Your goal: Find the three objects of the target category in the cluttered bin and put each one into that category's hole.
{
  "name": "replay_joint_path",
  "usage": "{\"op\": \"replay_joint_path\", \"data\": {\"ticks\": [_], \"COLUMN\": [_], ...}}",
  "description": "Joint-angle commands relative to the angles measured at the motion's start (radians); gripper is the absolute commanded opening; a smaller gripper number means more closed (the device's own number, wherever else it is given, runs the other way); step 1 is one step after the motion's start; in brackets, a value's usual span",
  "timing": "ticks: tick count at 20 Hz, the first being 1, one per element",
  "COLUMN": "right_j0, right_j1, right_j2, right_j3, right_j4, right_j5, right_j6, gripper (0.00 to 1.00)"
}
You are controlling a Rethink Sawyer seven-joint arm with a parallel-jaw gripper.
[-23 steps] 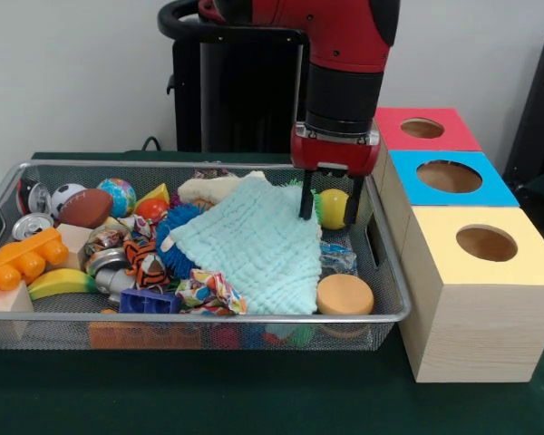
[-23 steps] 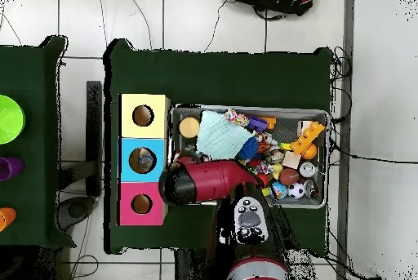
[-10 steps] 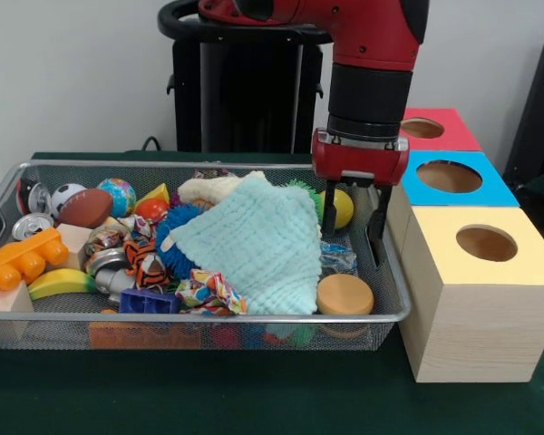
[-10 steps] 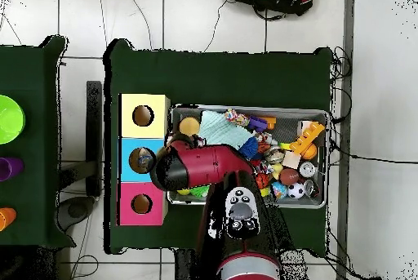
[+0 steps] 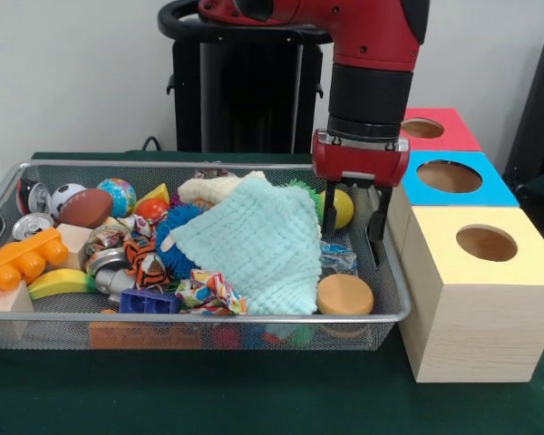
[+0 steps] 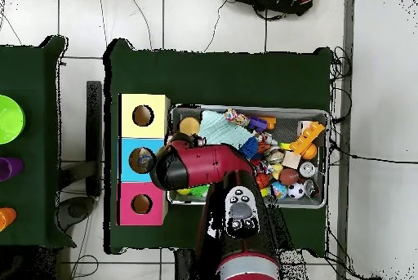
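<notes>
No readable text, label, brand, number or sign found in either view; print on crinkled wrapper (image 5: pixel 208 292) and on can (image 5: pixel 29 226) in wire bin (image 5: pixel 381 313) was too small to make out; coloured boxes (image 5: pixel 476 299) beside bin bore no lettering

A dark green tabletop (image 5: pixel 254 399) carries a wire mesh bin (image 5: pixel 208 328) full of toys. Just beside the bin stands a row of three wooden boxes with holes: yellow (image 5: pixel 480 299), blue (image 5: pixel 449 177), red (image 5: pixel 426 129).
</notes>
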Motion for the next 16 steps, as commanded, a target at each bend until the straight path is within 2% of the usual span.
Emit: {"op": "replay_joint_path", "data": {"ticks": [1, 11, 16], "right_j0": [0.026, 0.038, 0.045], "right_j1": [0.119, 0.206, 0.235], "right_j2": [0.0, -0.015, -0.017], "right_j3": [-0.043, -0.025, -0.02], "right_j4": [-0.005, -0.044, -0.037], "right_j5": [0.018, -0.103, -0.119], "right_j6": [0.097, 0.093, 0.092], "gripper": [1.0, 1.0, 1.0]}}
